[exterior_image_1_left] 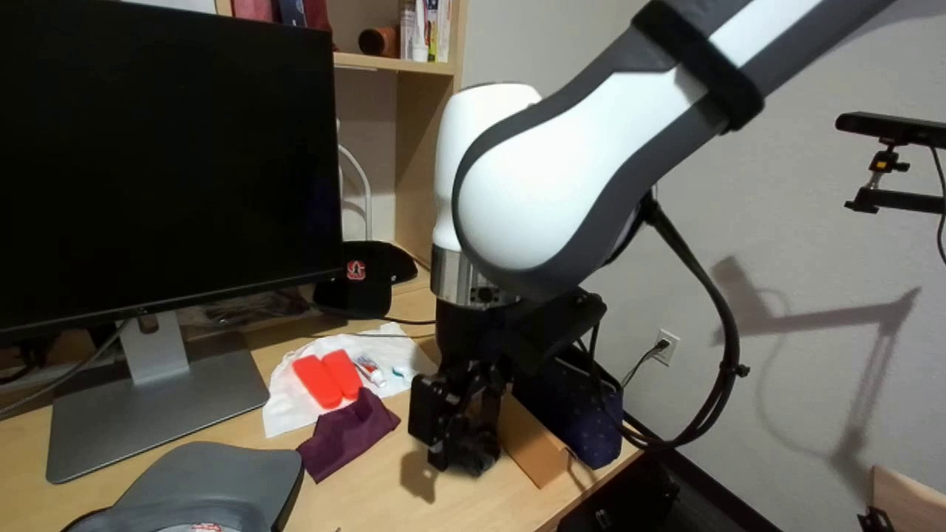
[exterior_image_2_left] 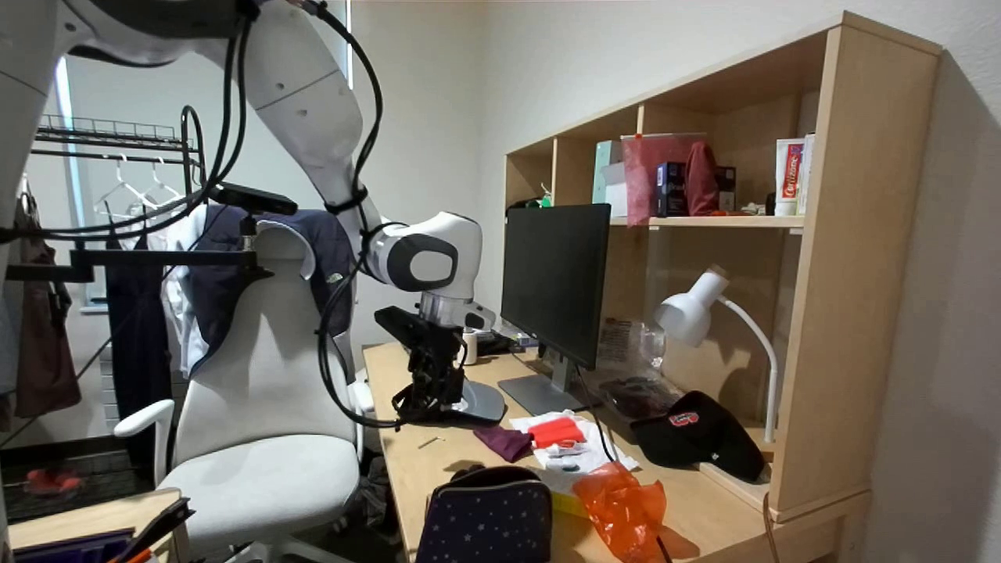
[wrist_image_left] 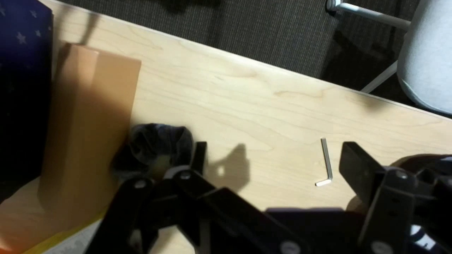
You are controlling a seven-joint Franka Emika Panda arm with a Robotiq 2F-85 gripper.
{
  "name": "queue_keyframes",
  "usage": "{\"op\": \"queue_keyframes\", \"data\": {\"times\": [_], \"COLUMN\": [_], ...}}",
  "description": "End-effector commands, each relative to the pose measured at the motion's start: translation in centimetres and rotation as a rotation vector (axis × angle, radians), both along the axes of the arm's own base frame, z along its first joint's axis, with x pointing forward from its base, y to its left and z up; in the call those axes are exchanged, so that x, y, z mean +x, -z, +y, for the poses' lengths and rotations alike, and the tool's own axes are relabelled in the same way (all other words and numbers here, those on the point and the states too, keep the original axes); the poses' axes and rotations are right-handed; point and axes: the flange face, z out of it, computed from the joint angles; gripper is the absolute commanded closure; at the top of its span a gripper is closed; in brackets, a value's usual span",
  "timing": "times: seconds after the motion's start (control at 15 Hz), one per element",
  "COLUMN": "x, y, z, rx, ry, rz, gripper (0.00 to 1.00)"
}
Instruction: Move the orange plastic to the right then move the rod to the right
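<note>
Here the arm (exterior_image_1_left: 547, 199) bends over the desk (exterior_image_1_left: 369, 495), its end effector (wrist_image_left: 275, 158) spread wide and pointing down.

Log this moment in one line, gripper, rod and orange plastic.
gripper: open, empty, above desk | rod: on desk | orange plastic: crumpled, on desk

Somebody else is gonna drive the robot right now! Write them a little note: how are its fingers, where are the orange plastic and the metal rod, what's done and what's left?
Fingers: spread open, holding nothing.
Orange plastic: I take it to be the crumpled see-through piece near the starry pouch in an exterior view.
Rod: bent, lying on the desk, showing between the fingers in the wrist view, not gripped.
Done: can't tell whether either thing has been moved.
Left: check the plastic's spot first; then, probably, move the rod right.
</note>
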Motion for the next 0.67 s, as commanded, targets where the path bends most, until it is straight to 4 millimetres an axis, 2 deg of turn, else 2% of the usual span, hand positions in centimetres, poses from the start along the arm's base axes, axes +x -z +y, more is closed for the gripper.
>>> {"op": "queue_keyframes", "data": {"times": [0.0,0.27,0.6], "x": [-2.1,-3.7,-6.1], "y": [-4.6,-8.3,-12.0], "z": [-0.3,-0.7,-1.5], "rx": [-0.009,-0.008,-0.03], "ry": [0.004,0.025,0.108], "rz": [-0.063,-0.105,-0.088], "gripper": [0.0,0.0,0.0]}}
